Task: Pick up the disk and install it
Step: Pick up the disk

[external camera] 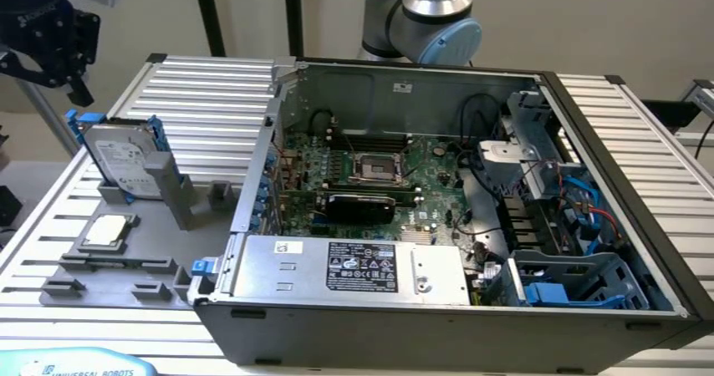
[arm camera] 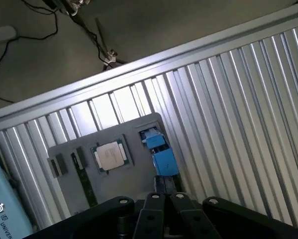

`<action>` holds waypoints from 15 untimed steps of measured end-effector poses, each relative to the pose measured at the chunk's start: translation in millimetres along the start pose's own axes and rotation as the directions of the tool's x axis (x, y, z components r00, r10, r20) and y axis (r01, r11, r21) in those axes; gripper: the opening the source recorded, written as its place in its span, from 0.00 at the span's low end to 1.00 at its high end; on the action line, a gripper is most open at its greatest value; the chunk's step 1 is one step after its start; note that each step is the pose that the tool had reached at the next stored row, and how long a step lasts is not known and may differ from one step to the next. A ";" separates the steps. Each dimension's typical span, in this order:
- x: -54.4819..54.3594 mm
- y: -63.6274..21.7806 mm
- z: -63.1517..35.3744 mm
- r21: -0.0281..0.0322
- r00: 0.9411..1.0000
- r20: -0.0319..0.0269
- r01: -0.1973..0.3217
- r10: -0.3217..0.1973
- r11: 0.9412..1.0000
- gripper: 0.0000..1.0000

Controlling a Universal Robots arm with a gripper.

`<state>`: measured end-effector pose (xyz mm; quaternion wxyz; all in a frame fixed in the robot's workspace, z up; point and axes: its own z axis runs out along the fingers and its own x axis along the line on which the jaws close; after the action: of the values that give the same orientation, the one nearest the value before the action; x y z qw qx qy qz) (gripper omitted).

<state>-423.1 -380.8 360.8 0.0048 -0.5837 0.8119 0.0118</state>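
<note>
The disk stands on edge in a slot of the grey holder plate at the exterior view's left. It is a silver drive with a white label, clipped in a blue frame. My black gripper hangs just above its upper end, not touching it. Looking down from the wrist, I see the blue frame of the disk edge-on beneath my gripper. The fingers are shut together with nothing between them.
A small square silver chip lies on the holder plate beside the disk. The open computer case stands at the exterior view's right, with a blue drive cage in its near corner and a grey power supply.
</note>
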 end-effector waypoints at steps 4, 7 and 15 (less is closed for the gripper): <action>-0.2 0.1 0.7 -0.002 0.997 -0.001 0.071 -0.071 0.997 0.11; -0.4 0.2 1.3 -0.003 0.993 -0.002 0.120 -0.120 0.993 0.11; -1.1 1.0 3.3 -0.006 0.971 -0.003 0.239 -0.239 0.971 0.11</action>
<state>-423.8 -379.4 357.5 0.0033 -0.6773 0.7356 0.0123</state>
